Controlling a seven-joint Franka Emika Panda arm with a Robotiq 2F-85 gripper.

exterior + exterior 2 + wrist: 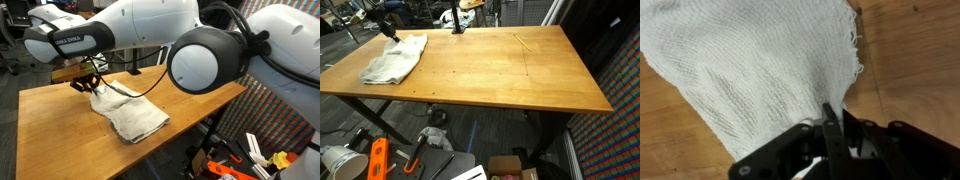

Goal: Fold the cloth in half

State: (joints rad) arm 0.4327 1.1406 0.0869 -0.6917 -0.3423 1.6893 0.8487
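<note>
Soft, light, limp cloth [760, 70] nr a bench [500, 80] corner; claw [833, 128] clenched on its edge, corner grip prob best.

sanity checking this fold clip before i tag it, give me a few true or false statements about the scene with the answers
1. The gripper is shut on an edge of the cloth. True.
2. The cloth lies in the middle of the table. False: in an exterior view it lies near one corner of the table.
3. The cloth is dark blue. False: it is off-white.
4. The table has a wooden top. True.
</note>
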